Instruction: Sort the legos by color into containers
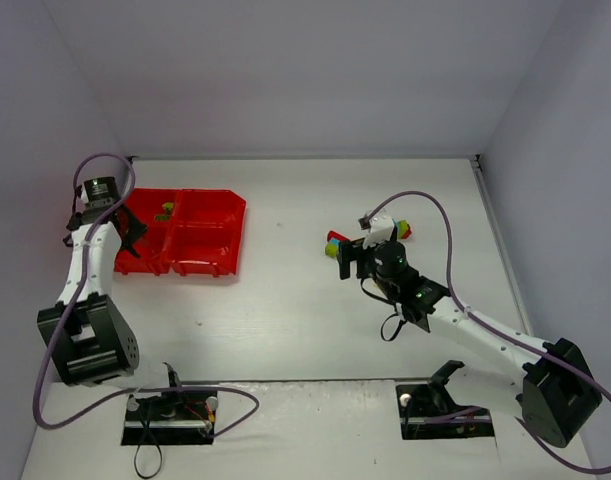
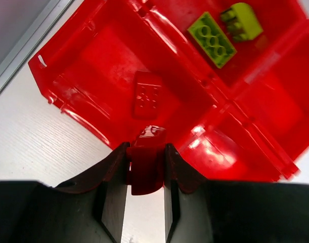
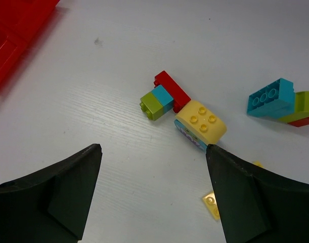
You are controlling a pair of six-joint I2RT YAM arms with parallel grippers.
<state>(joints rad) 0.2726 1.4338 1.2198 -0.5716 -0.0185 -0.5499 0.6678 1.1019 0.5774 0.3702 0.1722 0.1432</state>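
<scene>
On the white table (image 1: 285,330), the red four-compartment tray (image 1: 213,214) sits at the far left. The left gripper (image 2: 146,152) hangs at its outer rim, clamped on a red brick (image 2: 148,169). The right gripper (image 3: 153,149), jaws wide apart and holding nothing, hovers well away over the unsorted legos. The step in hand looks like delivery of the held red brick. Just ahead of it, one compartment already holds a red brick (image 2: 146,95), and the neighbouring one holds two lime green bricks (image 2: 212,39). The next move likely calls for easing forward past the rim, then opening over the red compartment. Under the right gripper lie a yellow brick (image 3: 201,121), a red bar (image 3: 172,90) seemingly joined to lime and teal pieces, and a teal brick (image 3: 270,97) beyond.
</scene>
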